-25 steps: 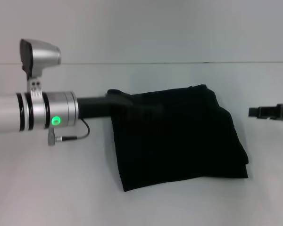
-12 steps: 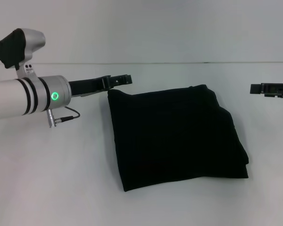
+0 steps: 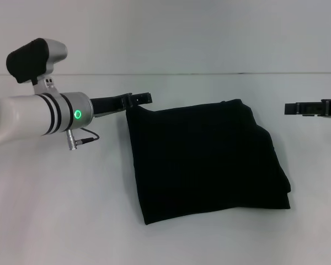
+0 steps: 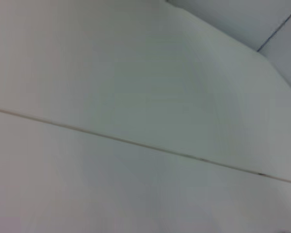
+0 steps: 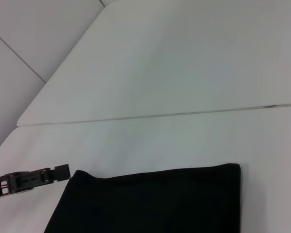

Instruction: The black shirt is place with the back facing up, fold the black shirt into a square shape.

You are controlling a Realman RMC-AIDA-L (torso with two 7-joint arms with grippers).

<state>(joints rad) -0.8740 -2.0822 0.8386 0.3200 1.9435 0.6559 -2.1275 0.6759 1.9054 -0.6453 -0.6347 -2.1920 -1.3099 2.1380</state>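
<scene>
- On the white table (image 3: pixel 55 221), the black shirt (image 3: pixel 207 160) lies folded into a rough square.
- Left gripper (image 3: pixel 143 99) hovers just beside its far left corner, fingers open, holding nothing.
- Right gripper (image 3: pixel 289 108) hangs well off right; finger state unclear.

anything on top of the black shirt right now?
Nothing rests on the black shirt; it lies folded on the white table. The left gripper hovers by its far left corner. Inner layers are covered.

Folded black shirt (image 5: pixel 150 201) lying flat on the white table (image 5: pixel 184 73), top edge straight, 2 upper corners in sight. Just beside the shirt's one upper corner, apart from the cloth: tip of the left gripper (image 5: pixel 60 171), pointing toward that corner.
</scene>
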